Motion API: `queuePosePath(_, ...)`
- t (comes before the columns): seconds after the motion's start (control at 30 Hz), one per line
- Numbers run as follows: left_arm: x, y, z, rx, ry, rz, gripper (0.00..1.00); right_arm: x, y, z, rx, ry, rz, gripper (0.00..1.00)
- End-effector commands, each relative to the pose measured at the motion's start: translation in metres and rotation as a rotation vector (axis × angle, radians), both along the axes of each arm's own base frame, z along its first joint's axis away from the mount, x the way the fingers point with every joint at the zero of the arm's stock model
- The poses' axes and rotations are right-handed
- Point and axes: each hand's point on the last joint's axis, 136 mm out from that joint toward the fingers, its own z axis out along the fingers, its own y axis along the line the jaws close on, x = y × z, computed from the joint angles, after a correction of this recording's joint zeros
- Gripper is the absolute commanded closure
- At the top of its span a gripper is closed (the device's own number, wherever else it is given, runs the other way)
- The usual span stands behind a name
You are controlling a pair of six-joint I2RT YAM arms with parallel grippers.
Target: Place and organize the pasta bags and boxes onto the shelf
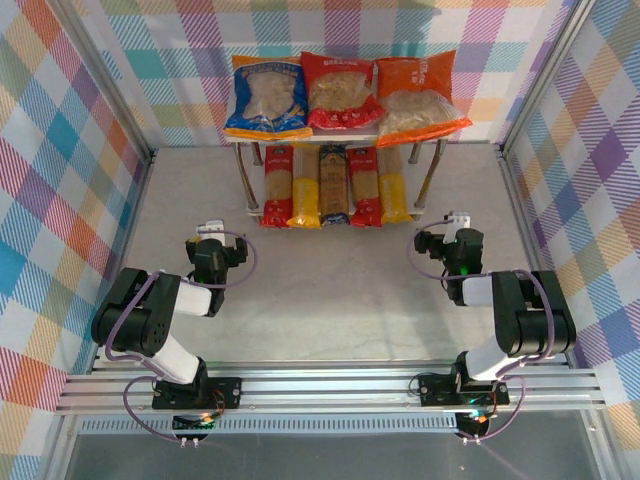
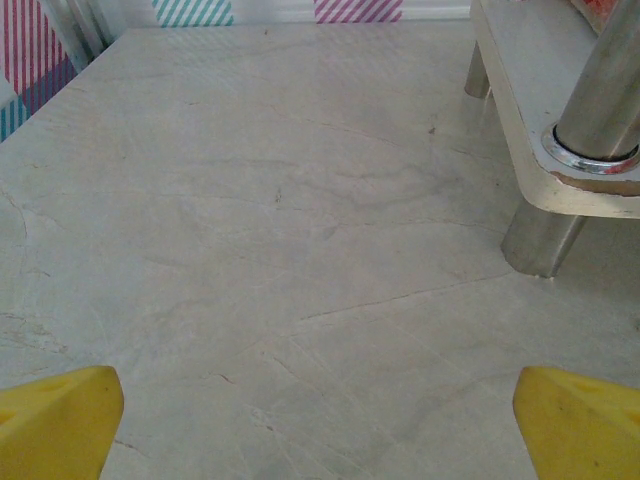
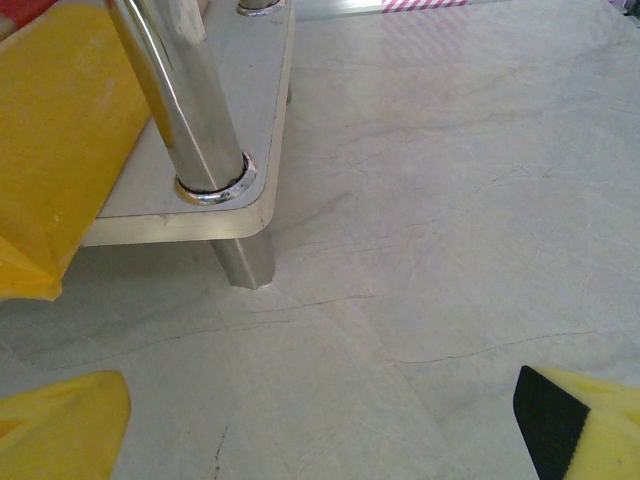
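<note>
From above, the far ends of the pasta boxes (image 1: 335, 185) vanish under the upper board of the shelf (image 1: 431, 172), itself nearly covered by the bags (image 1: 345, 92). The left wrist view cuts the shelf off at its right edge, where a red scrap (image 2: 608, 10) is too little to name. The right wrist view crops a yellow pasta box (image 3: 60, 130) at its left edge.

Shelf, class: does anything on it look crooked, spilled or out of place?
Nothing spilled or damaged. The orange bag on top of the shelf sits slightly skewed, its corner past the right end. The long packs below overhang the front edge.
</note>
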Motion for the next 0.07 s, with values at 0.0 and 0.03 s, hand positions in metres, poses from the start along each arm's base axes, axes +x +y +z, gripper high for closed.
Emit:
queuePosePath(0.0,0.0065,0.0013,0.0062,-0.031,-0.015,-0.003,0.0,0.0037,0.0009,0.0084,-0.004,-0.025,0.015,0.01)
queuePosePath(0.03,0.0075,0.002,0.0056,-0.039,-0.009,-0.005,0.0,0.0038,0.0008,0.0085,-0.004,-0.026,0.015,0.01)
